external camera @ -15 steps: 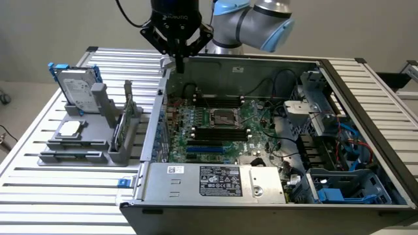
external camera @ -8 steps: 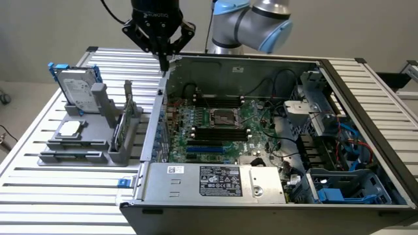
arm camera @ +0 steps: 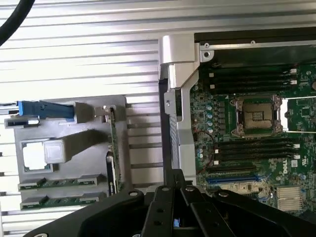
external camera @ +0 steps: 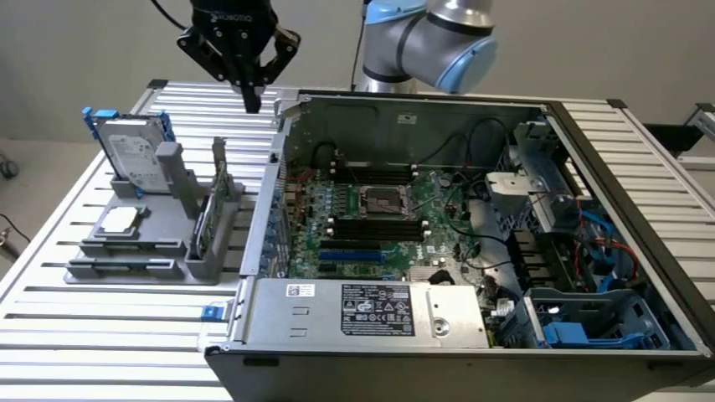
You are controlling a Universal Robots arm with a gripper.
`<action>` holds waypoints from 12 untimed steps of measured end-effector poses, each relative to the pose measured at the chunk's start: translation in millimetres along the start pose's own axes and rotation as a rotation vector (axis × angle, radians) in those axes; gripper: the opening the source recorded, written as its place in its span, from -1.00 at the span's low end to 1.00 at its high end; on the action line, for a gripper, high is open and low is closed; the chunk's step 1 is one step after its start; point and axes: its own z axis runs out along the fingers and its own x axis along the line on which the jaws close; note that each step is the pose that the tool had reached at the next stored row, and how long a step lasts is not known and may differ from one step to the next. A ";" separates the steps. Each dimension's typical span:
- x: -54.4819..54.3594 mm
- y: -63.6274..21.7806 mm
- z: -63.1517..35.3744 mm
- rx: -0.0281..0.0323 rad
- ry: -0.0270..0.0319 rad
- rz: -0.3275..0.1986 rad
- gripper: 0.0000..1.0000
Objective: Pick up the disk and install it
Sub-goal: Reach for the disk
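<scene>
Waiting above the counter with a closed, empty tool

My tool (external camera: pixel 253 102) is shut with nothing between its fingers. It hangs above the counter (external camera: pixel 79 352), near the back corner of the open computer case (external camera: pixel 403 117) and well apart from the disk (external camera: pixel 132 155).

The disk stands upright on its edge in the grey holder (external camera: pixel 134 260), at the exterior view's left. Its blue carrier (external camera: pixel 100 117) frames the upper part. In the wrist view I look down on it and see it as a thin blue strip (arm camera: pixel 47 109), with the tool (arm camera: pixel 170 180) low in the same picture.

I judge the disk to be stiff and rather heavy for its size, because the body is metal. The flat faces look smooth, so they may slip under weak pressure. It is also sensitive to a knock, so I would not let it drop or strike the case. The blue plastic is thinner and may bend, so I would not trust it alone. The best place to hold, I think, is across the two flat faces at the top edge, where the disk rises free above the holder.
</scene>
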 end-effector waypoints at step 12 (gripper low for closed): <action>55.8 12.0 3.7 0.0174 -0.0013 -0.001 -0.79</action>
